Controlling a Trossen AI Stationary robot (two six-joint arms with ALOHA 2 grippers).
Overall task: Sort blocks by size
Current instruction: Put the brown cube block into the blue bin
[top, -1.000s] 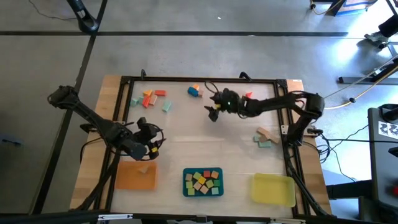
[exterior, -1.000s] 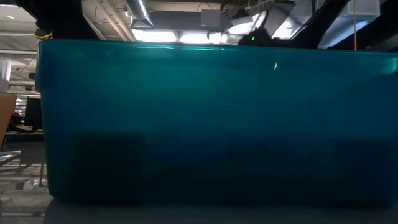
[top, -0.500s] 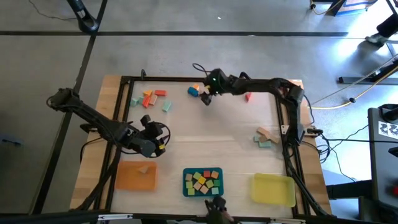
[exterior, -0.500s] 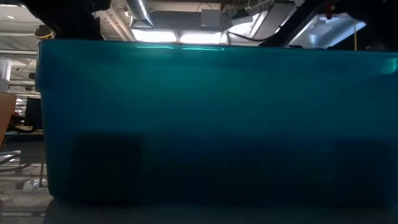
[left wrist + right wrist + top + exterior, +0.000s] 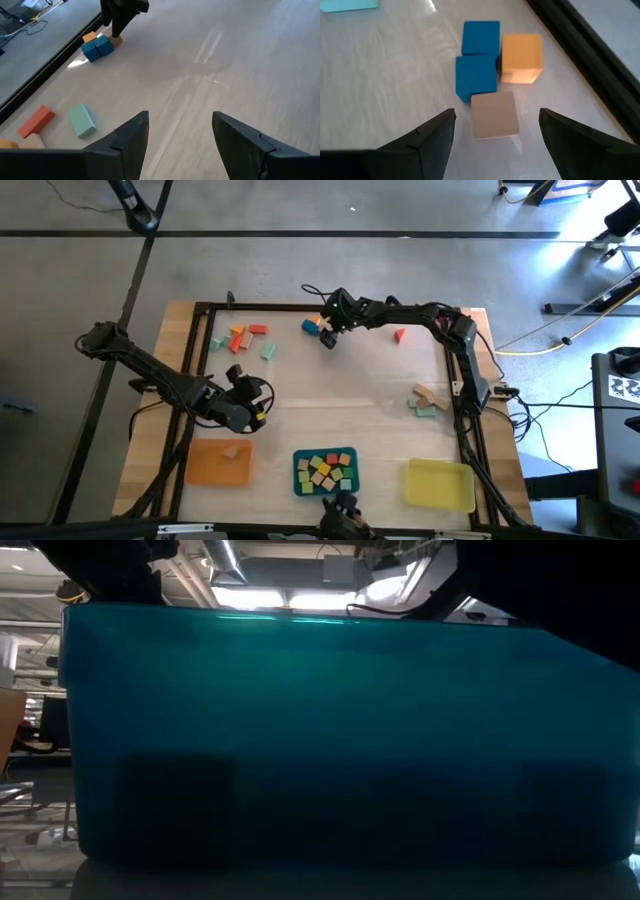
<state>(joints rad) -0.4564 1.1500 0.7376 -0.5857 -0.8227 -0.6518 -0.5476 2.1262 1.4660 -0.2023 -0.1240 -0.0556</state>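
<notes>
My right gripper [image 5: 329, 332] is open at the far middle of the table, low over a cluster of small blocks [image 5: 315, 327]. In the right wrist view its fingers [image 5: 496, 120] stand on either side of a tan block [image 5: 493, 116] without touching it. Two blue blocks [image 5: 478, 60] and an orange-yellow block [image 5: 521, 57] lie just beyond it, all flat on the table. My left gripper [image 5: 248, 402] is open and empty over bare table at the left middle [image 5: 180, 122]. More blocks lie at the far left [image 5: 240, 335] and at the right [image 5: 427, 402]. A red block [image 5: 400, 334] lies alone.
An orange tray [image 5: 218, 462] with a tan block, a teal tray [image 5: 300, 480] with several blocks and a yellow tray [image 5: 440, 483] stand along the near edge. The teal tray's wall [image 5: 320, 740] fills the low view. A black frame [image 5: 320, 307] rims the table.
My right gripper has gone toward the table's far edge and a little left, from just beside the cluster to close over the cluster of blue, orange and tan blocks. My left gripper has shifted slightly toward the far edge.
</notes>
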